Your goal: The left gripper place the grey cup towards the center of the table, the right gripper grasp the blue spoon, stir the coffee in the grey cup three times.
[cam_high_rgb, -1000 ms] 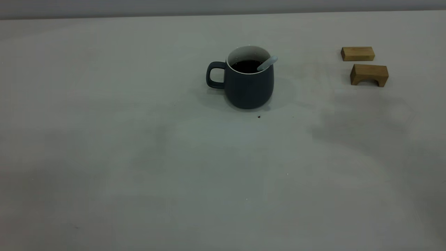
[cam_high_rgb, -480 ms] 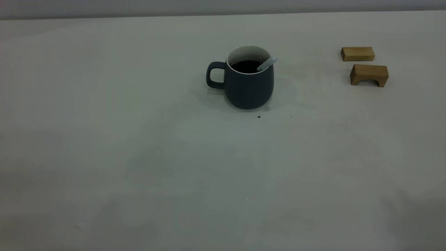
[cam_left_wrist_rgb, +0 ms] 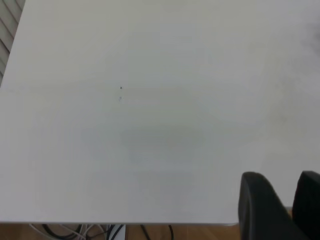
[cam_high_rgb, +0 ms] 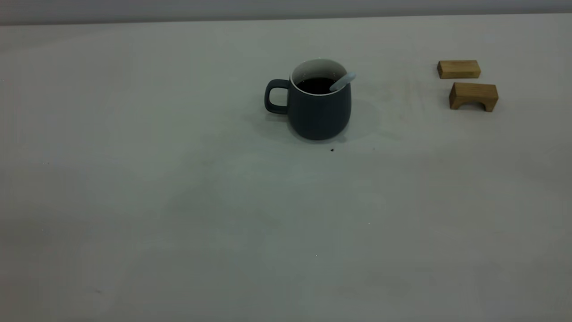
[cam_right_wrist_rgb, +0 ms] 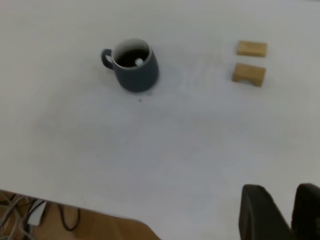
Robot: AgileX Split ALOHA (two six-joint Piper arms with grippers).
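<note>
We see the cup (cam_high_rgb: 318,105) upright mid-bench (cam_high_rgb: 178,201), the spoon (cam_high_rgb: 342,82) leaning in its coffee (cam_high_rgb: 315,85). Two wood blocks (cam_high_rgb: 467,85) lie close together. Both hands, left (cam_left_wrist_rgb: 280,205) and right (cam_right_wrist_rgb: 280,212), hang clear, fingers slightly apart, empty.

The blue spoon (cam_high_rgb: 342,82) has its bowl sunk out of sight in the coffee (cam_high_rgb: 315,85). Each wrist view's edge cuts off all but two dark fingers (cam_left_wrist_rgb: 260,207).
</note>
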